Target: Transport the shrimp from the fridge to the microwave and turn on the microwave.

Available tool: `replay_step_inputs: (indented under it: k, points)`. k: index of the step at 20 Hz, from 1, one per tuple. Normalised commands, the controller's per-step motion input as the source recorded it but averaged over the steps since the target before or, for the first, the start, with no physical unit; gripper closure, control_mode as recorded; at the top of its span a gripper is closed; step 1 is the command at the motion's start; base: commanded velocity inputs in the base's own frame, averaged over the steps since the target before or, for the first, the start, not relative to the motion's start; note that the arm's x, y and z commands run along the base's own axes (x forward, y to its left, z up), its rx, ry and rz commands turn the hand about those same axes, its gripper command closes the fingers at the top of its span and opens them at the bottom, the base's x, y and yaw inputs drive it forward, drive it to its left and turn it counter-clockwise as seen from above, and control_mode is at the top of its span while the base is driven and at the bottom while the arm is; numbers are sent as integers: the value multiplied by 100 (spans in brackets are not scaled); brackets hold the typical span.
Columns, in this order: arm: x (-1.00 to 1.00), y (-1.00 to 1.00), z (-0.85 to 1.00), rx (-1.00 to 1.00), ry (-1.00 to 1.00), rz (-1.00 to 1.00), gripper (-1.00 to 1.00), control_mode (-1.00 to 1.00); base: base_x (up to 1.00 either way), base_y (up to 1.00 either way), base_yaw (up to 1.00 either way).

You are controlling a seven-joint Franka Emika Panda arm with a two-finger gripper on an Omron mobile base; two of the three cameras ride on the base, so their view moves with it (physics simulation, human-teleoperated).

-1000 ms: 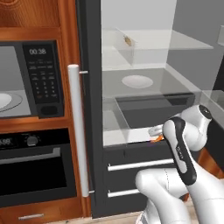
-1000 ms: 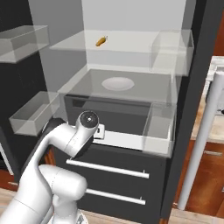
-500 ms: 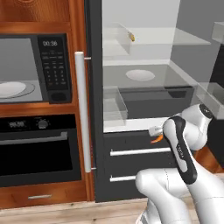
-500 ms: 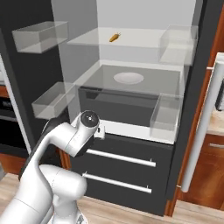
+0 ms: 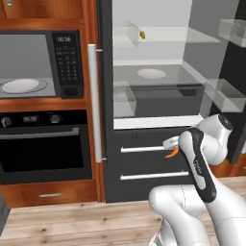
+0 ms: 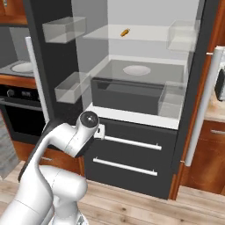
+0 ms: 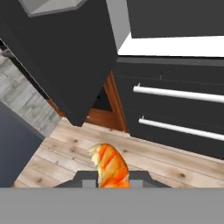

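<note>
Fridge-front floor; shrimp (image 7: 110,167) between jaws.

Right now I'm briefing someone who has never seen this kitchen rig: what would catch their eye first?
Probably the open fridge, its pale lit interior bright against the dark front, with a white plate on a glass shelf and a small orange piece on the shelf above. Next, the orange shrimp gripped in the hand, low before the fridge drawers. At left the microwave stands open.
</note>
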Motion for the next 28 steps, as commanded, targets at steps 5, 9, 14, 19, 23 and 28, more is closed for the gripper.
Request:
replay_step_inputs:
  k: [5,9,14,19,23,28]
  points:
    - [0,0,0,0,0,0,100,100,-21,54,0]
    - [0,0,0,0,0,0,100,100,-13,67,0]
    - [0,0,0,0,0,0,100,100,-5,68,-1]
    - [0,0,0,0,0,0,100,100,0,66,-3]
    - [0,0,0,0,0,0,100,100,4,70,-2]
    - [0,0,0,0,0,0,100,100,31,61,0]
